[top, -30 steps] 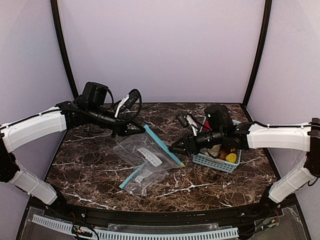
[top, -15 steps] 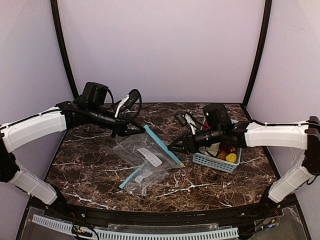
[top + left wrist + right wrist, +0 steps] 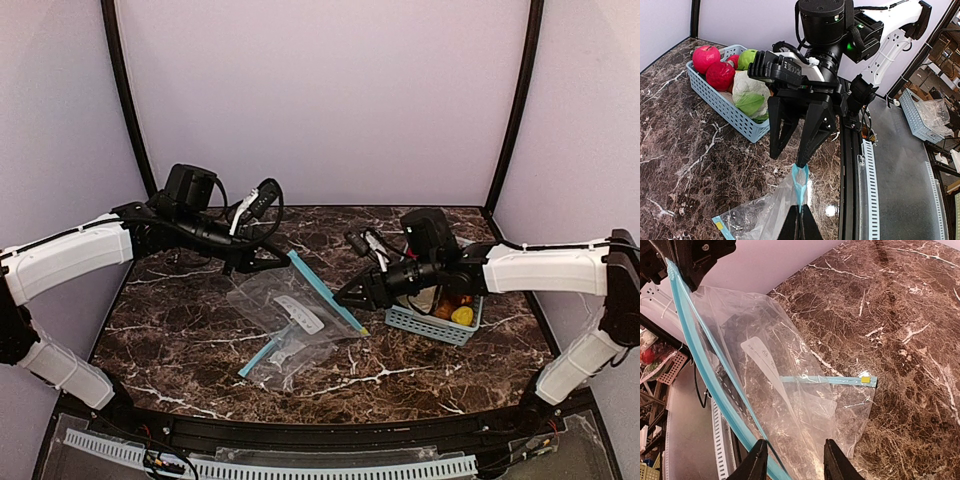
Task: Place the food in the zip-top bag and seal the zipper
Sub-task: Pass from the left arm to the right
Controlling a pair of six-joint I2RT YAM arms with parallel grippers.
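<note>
Left gripper (image 3: 799, 220) is pinched shut on a top corner of the zip-top bag (image 3: 285, 320), holding its blue zipper edge (image 3: 705, 375) up. Right gripper (image 3: 794, 462) is open, with that edge between its fingers (image 3: 756, 462) (not squeezed). The bag looks thin, floppy and slippery, so the stiffer zipper edge is the best place to grab. The food (image 3: 719, 75) sits in the blue basket (image 3: 725, 107) and looks hard, shiny and light.

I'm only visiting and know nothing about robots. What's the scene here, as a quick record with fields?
Bag: clear plastic zip-top bag on the dark marble table, no food inside
Left gripper: shut on the bag's blue zipper strip
Right gripper: open, fingertips beside that strip
Food: glossy toy fruits and vegetables in the light-blue slotted plastic basket
</note>
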